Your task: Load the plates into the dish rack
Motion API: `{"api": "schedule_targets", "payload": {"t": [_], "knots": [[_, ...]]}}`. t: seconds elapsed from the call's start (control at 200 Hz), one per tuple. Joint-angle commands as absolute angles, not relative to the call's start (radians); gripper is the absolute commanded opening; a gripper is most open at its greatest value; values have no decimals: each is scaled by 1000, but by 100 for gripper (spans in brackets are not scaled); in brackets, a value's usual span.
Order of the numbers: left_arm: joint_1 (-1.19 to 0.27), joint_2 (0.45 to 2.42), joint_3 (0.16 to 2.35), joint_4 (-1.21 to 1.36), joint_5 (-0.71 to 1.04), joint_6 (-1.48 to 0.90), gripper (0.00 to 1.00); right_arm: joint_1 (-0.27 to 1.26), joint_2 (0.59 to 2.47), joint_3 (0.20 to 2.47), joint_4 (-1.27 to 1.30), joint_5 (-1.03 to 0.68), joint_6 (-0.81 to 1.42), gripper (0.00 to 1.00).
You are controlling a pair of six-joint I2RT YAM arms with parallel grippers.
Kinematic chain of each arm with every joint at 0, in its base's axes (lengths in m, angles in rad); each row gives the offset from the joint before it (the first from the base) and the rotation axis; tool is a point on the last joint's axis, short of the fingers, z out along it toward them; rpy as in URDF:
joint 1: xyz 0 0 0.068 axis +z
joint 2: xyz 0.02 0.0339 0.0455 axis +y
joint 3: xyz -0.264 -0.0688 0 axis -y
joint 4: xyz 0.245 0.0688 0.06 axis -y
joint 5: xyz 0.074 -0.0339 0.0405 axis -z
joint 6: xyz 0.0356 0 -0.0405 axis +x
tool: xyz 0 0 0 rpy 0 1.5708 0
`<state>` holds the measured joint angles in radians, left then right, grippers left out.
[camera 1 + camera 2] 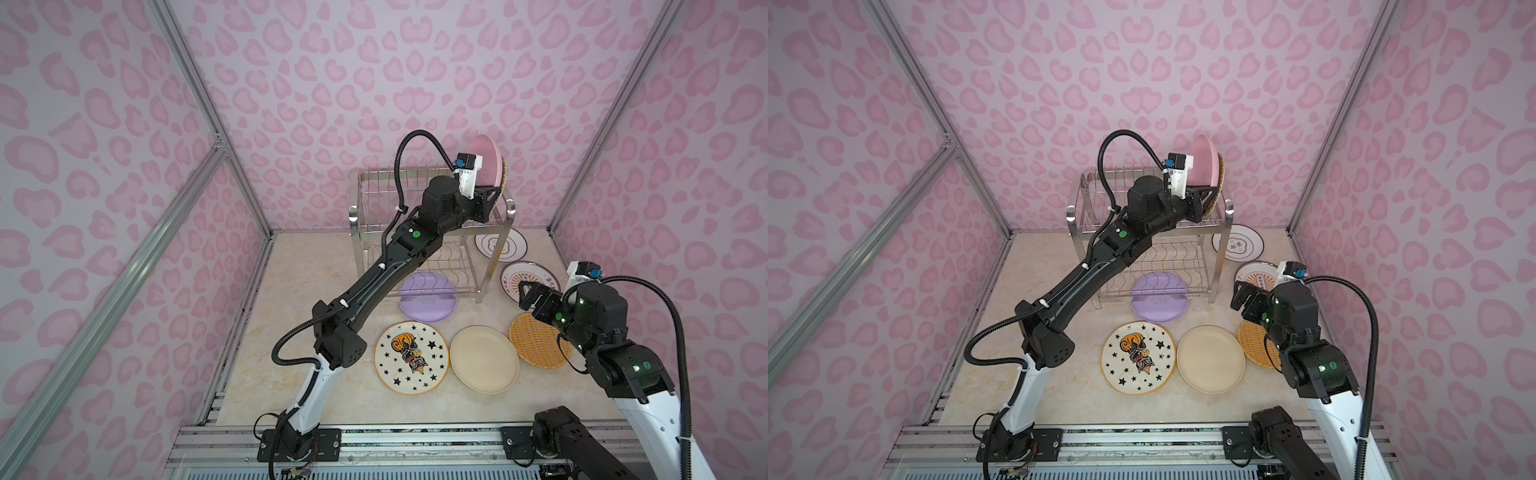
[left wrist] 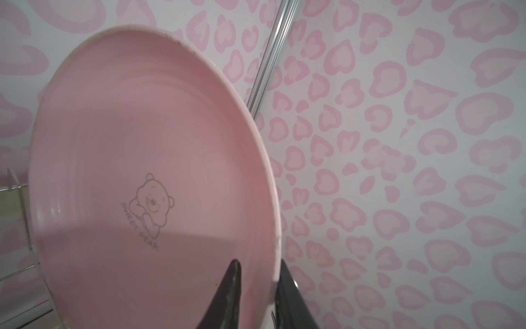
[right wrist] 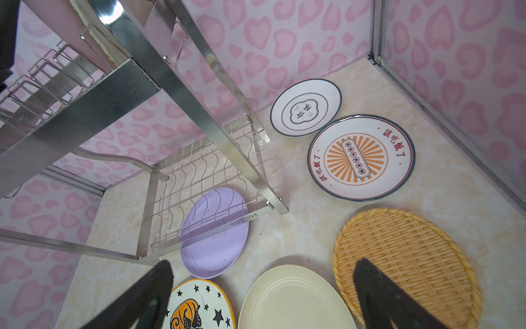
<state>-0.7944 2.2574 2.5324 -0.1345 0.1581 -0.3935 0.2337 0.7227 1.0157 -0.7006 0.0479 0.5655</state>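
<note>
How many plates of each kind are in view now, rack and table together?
Plain round plates: 3 (pink plate, lilac plate, cream plate)
Woven wicker round plates: 2
White dark-rimmed printed plates: 2
White star-patterned orange-rimmed plate: 1
Total: 8

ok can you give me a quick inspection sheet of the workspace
surface: beige marble-look tabletop, six plates flat on it
job's things: two-tier steel wire dish rack holds round pink plate and woven wicker plate upright, top tier; lilac plate partly under rack; star-patterned orange-rimmed plate, cream plate, second wicker plate, two white dark-rimmed printed plates unloaded
clutter: nothing seen
grippers: left gripper straddles pink plate's rim, grip unclear; right gripper open, empty, above table
cables: black corrugated conduits arch off both arms
surroundings: pink heart-patterned walls, aluminium frame
</note>
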Motion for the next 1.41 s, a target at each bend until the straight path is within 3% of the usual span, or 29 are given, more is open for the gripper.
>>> {"api": "schedule_targets", "payload": {"t": [0.0, 0.225, 0.69, 1.221, 1.401], "knots": [[-794, 2264, 2534, -82, 163, -433, 20, 234, 719, 1006, -679, 37, 565, 99], [-780, 2216, 2488, -63, 181, -515, 4, 234, 717, 995, -673, 28, 567, 99], [-721, 2096, 2357, 2, 316, -637, 4, 234, 710, 977, -659, 20, 569, 99], [-675, 2132, 2357, -10, 435, -718, 3, 234, 707, 959, -657, 16, 573, 99], [-650, 2147, 2385, -29, 548, -713, 4, 235, 702, 956, -657, 13, 576, 99]]}}
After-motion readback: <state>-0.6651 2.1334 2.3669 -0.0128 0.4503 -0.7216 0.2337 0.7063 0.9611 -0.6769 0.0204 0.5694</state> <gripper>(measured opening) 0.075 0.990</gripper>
